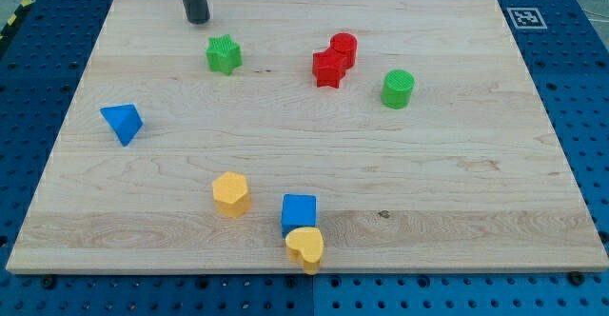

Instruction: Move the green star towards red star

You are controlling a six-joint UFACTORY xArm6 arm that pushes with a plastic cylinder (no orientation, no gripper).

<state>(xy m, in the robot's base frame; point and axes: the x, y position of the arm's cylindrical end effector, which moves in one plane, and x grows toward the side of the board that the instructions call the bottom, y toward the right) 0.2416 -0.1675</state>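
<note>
Sitting upper left of frame, our tip [198,18] (no hand here, bare rod) is near the green plastic star [224,54]; light, stiff, prob. slippery on the wooden desk [457,164], so we'd push its left face w/ the tip toward the red plastic star [328,69].

Eight blocks lie on the table [457,164]. Two are green: one green star [224,54] and one green cylinder [398,88]. Two are red: one red star [328,69] and one red cylinder [343,48]. Two are blue: one blue triangular block [123,123] and one blue cube [299,211]. Two are yellow: one yellow hexagonal block [231,193] and one yellow heart [305,247]. By shape, that makes two stars, two cylinders, and one each of the triangular block, cube, hexagonal block and heart.
</note>
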